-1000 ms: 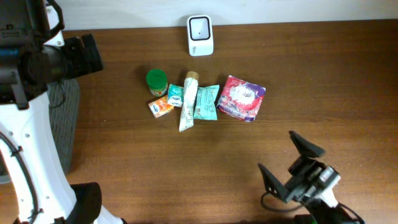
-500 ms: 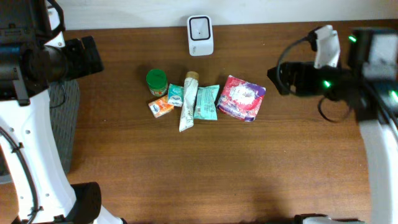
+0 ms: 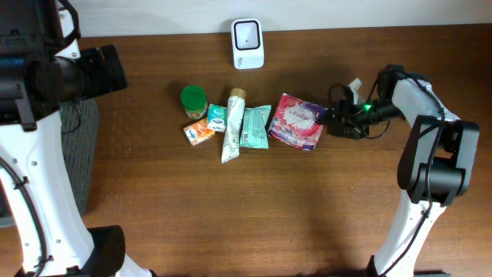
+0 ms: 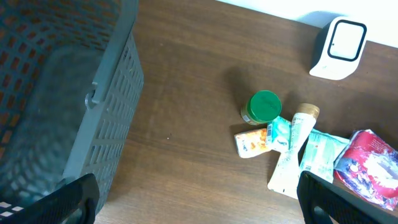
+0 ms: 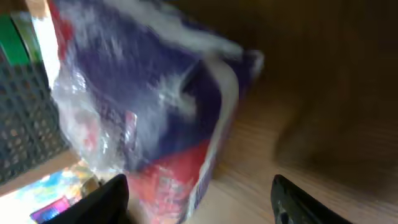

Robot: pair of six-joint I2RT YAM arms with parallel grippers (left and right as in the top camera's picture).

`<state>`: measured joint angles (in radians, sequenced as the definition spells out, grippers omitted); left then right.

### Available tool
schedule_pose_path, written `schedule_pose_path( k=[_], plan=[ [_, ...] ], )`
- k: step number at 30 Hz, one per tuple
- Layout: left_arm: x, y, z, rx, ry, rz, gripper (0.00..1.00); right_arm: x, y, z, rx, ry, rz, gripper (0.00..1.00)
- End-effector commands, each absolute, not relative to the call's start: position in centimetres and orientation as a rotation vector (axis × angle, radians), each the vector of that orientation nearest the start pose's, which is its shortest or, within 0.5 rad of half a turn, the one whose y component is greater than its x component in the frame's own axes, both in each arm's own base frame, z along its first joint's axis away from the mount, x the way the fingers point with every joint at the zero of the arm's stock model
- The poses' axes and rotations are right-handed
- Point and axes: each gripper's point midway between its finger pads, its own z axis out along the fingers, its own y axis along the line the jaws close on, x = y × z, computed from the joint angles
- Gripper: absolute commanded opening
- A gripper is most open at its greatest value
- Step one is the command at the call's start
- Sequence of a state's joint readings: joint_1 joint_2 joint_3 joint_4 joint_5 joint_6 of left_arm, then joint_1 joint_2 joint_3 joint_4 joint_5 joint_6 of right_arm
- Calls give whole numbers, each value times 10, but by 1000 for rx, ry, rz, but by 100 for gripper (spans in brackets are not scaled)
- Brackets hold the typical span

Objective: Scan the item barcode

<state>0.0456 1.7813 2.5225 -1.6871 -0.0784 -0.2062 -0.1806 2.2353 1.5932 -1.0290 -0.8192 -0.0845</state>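
**A:** Overhead first: where is the item?

**B:** The red-and-purple packet lies on the counter right of centre, just beside the teal sachet. The right hand sits low at the packet's right edge. The scanner stands at top centre, well apart from both.

**A:** And the left wrist view?

**B:** The left hand is spread wide and empty. The basket fills the left of the frame, and the packet shows at the lower right. I'd leave that arm where it is.

**A:** Right wrist?

**B:** It's blurred. The packet fills the upper left. The fingers stand apart at the two lower corners with the packet's near edge between them, and neither is clearly touching it. I'd reach deeper so the pads take the packet's body and not loose film. The wrapper looks soft and slippery, so squeeze gently. I can't see the barcode, so the packet may need turning toward the scanner's window.
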Motion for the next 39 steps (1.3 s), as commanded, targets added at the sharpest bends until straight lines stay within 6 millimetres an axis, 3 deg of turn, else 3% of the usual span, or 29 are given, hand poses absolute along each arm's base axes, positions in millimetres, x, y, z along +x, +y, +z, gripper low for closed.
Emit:
schedule_pose_path(
  k=[1, 2, 4, 6, 7, 9, 11, 13, 15, 16, 18, 21, 22, 24, 26, 27, 30, 31, 32, 33, 34, 35, 37, 39],
  plan=[
    [357, 30, 384, -357, 2483, 24, 99, 397, 79, 20, 128, 2849, 1339, 67],
    [357, 30, 384, -357, 2483, 24, 99, 395, 85, 19, 105, 2854, 1340, 60],
    [357, 30, 384, -357, 2483, 24, 99, 398, 94, 20, 63, 2849, 1332, 34],
    [357, 30, 384, -357, 2483, 24, 99, 406, 83, 25, 128, 2898, 1226, 5],
    [357, 30, 384, -357, 2483, 24, 99, 411, 75, 34, 113, 2927, 1128, 4],
    [357, 30, 384, -357, 2483, 24, 99, 419, 48, 71, 70, 3016, 743, 4],
    [357, 30, 384, -357, 2483, 24, 99, 419, 15, 107, 154, 3080, 240, 4],
    [357, 30, 384, -357, 2483, 24, 99, 402, -22, 133, 302, 3063, -421, 4],
    [357, 30, 384, -357, 2483, 24, 99, 387, -28, 140, 367, 2997, -762, 4],
    [357, 30, 384, -357, 2483, 24, 99, 383, -26, 137, 326, 2996, -831, 4],
    [357, 30, 384, -357, 2483, 24, 99, 377, -18, 123, 317, 3017, -835, 5],
    [357, 30, 384, -357, 2483, 24, 99, 380, 26, 109, 227, 3050, -669, 20],
    [357, 30, 384, -357, 2483, 24, 99, 383, 51, 105, 174, 3054, -577, 40],
    [357, 30, 384, -357, 2483, 24, 99, 385, 117, 97, 45, 3060, -314, 64],
    [357, 30, 384, -357, 2483, 24, 99, 392, 143, 108, -16, 3010, -248, 70],
    [357, 30, 384, -357, 2483, 24, 99, 399, 145, 130, 0, 2986, -200, 77],
    [357, 30, 384, -357, 2483, 24, 99, 415, 134, 177, -25, 2924, -127, 83],
    [357, 30, 384, -357, 2483, 24, 99, 428, 104, 204, 36, 2879, -113, 89],
    [357, 30, 384, -357, 2483, 24, 99, 433, 86, 209, 58, 2875, -89, 93],
    [357, 30, 384, -357, 2483, 24, 99, 437, 59, 208, 107, 2894, -13, 100],
    [357, 30, 384, -357, 2483, 24, 99, 438, 48, 207, 128, 2905, 46, 99],
    [357, 30, 384, -357, 2483, 24, 99, 442, 35, 205, 140, 2902, 284, 99],
    [357, 30, 384, -357, 2483, 24, 99, 443, 12, 189, 169, 2914, 361, 93],
    [357, 30, 384, -357, 2483, 24, 99, 438, 10, 158, 93, 2952, 487, 92]
  ],
)
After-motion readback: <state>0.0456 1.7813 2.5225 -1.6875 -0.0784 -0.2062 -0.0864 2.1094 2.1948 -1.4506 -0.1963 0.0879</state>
